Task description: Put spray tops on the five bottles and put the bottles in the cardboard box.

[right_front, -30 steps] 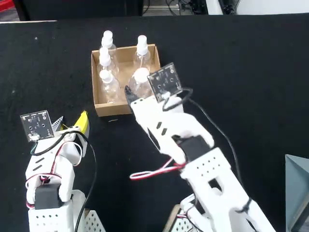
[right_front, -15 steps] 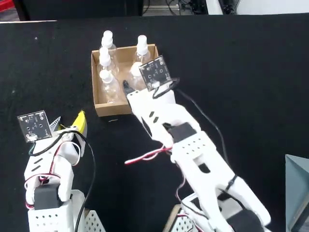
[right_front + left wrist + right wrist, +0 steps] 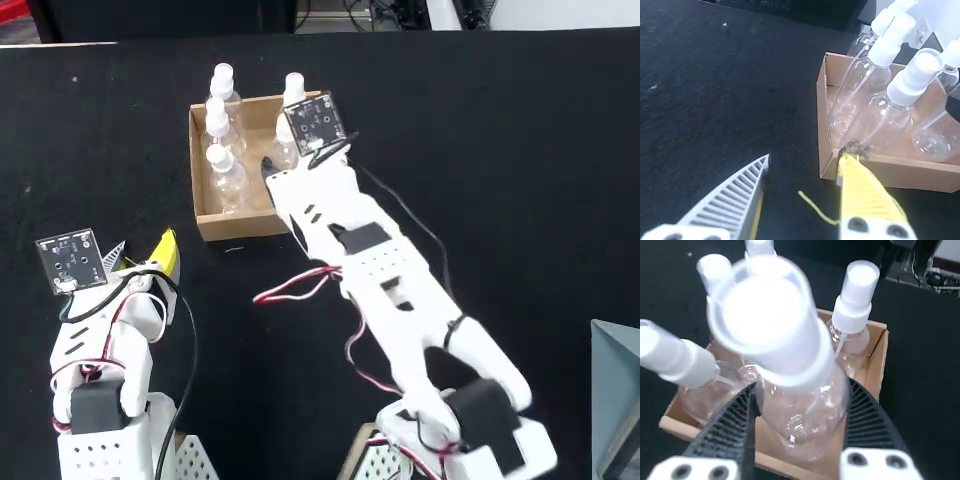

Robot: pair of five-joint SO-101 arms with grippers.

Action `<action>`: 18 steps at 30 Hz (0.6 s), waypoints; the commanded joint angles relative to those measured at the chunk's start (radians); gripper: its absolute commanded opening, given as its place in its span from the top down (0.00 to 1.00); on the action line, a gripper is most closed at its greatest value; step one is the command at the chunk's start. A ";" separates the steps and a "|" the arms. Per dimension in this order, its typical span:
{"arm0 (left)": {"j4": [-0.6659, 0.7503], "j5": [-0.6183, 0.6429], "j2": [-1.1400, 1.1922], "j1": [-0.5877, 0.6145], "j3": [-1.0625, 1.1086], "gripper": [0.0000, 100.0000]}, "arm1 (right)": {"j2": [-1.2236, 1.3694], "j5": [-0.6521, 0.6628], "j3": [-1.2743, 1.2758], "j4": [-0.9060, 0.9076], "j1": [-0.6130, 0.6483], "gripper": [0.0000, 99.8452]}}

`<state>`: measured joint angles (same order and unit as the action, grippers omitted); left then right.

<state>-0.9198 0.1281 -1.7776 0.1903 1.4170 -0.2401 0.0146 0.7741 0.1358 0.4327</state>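
The cardboard box [image 3: 236,222] stands on the black table and holds several clear bottles with white spray tops [image 3: 218,122]. My right gripper [image 3: 271,172] reaches over the box's near right part, shut on another clear bottle [image 3: 800,405] with a white spray top [image 3: 765,315]. That bottle hangs between the black fingers [image 3: 730,425] above the box floor [image 3: 877,355], with capped bottles [image 3: 855,295] around it. My left gripper [image 3: 146,256] stands open over the table just short of the box's near left corner [image 3: 827,170]; nothing lies between its grey and yellow fingers [image 3: 860,190].
A grey object [image 3: 615,390] sits at the table's right edge. A thin yellow thread [image 3: 815,207] lies on the cloth by the left gripper. Red and white cables [image 3: 290,290] hang from the right arm. Open black table surrounds the box.
The right arm has stretched farther out, carrying its bottle from the box's near right edge inward over the box. The left arm has hardly moved.
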 commanded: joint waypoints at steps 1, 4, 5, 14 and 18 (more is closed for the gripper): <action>0.014 0.006 -0.011 0.010 -0.013 0.80 | 0.031 -0.011 -0.074 -0.098 -0.021 0.85; 0.014 0.006 -0.011 0.010 -0.013 0.80 | 0.085 -0.011 -0.073 -0.130 -0.021 0.85; 0.014 0.006 -0.011 0.010 -0.013 0.80 | 0.101 -0.011 -0.076 -0.133 -0.021 0.85; 0.014 0.006 -0.011 0.010 -0.013 0.80 | 0.197 -0.011 -0.076 -0.201 -0.021 0.85; 0.014 0.006 -0.011 0.010 -0.013 0.80 | 0.234 -0.011 -0.079 -0.204 -0.021 0.85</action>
<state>-0.9198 0.1281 -1.7776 0.1903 1.4170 -0.0054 0.0146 0.7741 -0.0391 0.4327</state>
